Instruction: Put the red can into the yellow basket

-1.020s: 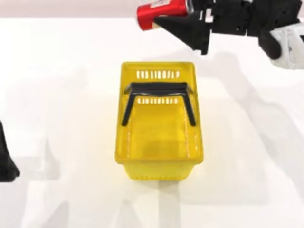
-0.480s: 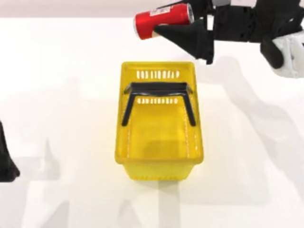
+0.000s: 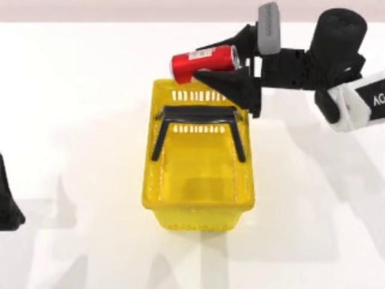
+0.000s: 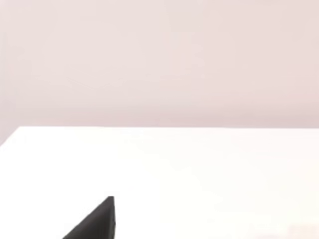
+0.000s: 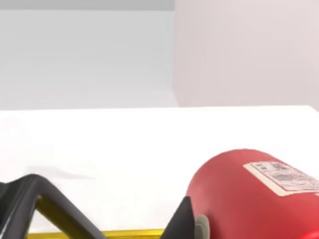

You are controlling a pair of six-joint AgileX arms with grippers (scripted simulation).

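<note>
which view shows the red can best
The top view: the whole red can lies sideways in the right gripper over the yellow basket's far rim. The right wrist view crops it; the left wrist view misses it.

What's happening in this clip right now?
The right gripper is shut on the red can, holding it on its side in the air over the far rim of the yellow basket. The can is not in the basket yet. The basket sits mid-table with its black handle folded across the far half. The left arm is parked at the table's left edge, only its tip showing in the top view.
</note>
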